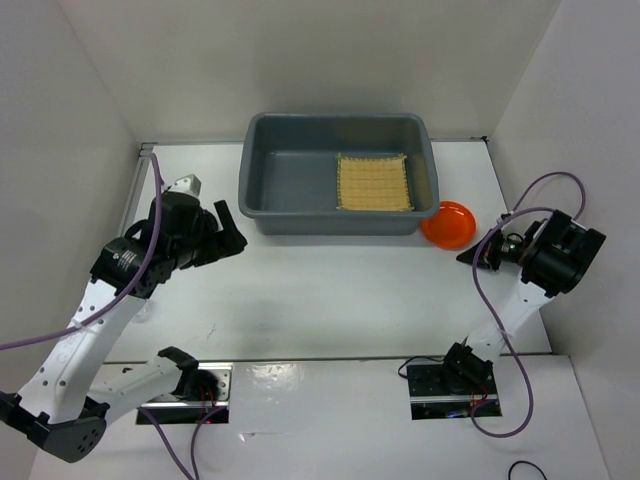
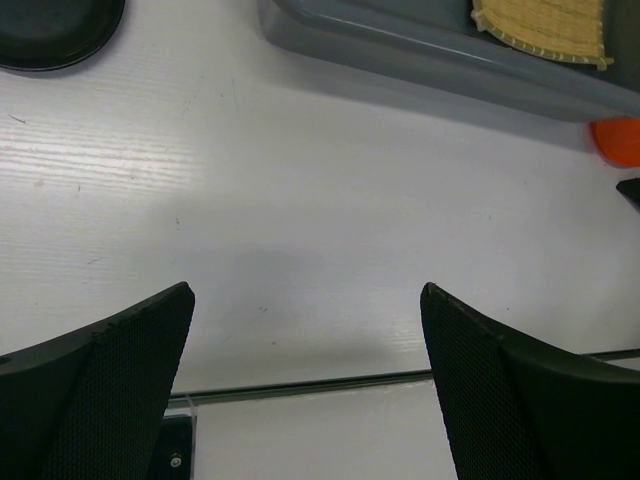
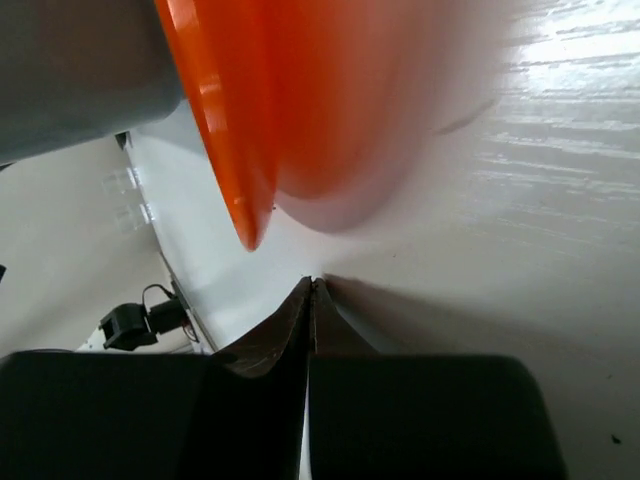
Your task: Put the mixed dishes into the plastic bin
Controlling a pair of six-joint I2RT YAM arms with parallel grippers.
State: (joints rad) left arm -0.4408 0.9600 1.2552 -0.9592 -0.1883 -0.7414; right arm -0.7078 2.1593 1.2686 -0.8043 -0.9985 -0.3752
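Orange plate point(image 1: 448, 224) sat on the surface point(image 1: 330, 290), just beside the right near corner of the plastic bin point(image 1: 330, 222), looked to be touching the bin wall; couldn't tell if it leaned on it. Bamboo mat point(image 1: 373, 182) lay flat inside the bin, right side. Black plate point(image 2: 45, 30) was on the surface, seen only at the corner of the left wrist view, well apart from the bin.

Plate judged light, stiff, hard plastic, slick glaze, likely to skid if nudged. Best hold probably the thin raised rim on the side away from the bin, one finger over, one under.

Right gripper point(image 3: 312, 283) was closed tight on nothing, tips together just short of the plate rim, low to the surface. Left gripper point(image 1: 232, 228) was spread wide and empty, hovering over bare surface near the bin's left end.

Room: bin wall blocked the plate's far side; open surface lay toward the right arm. Rolled rim needs clearing on lift. Side wall stood close to the right arm.
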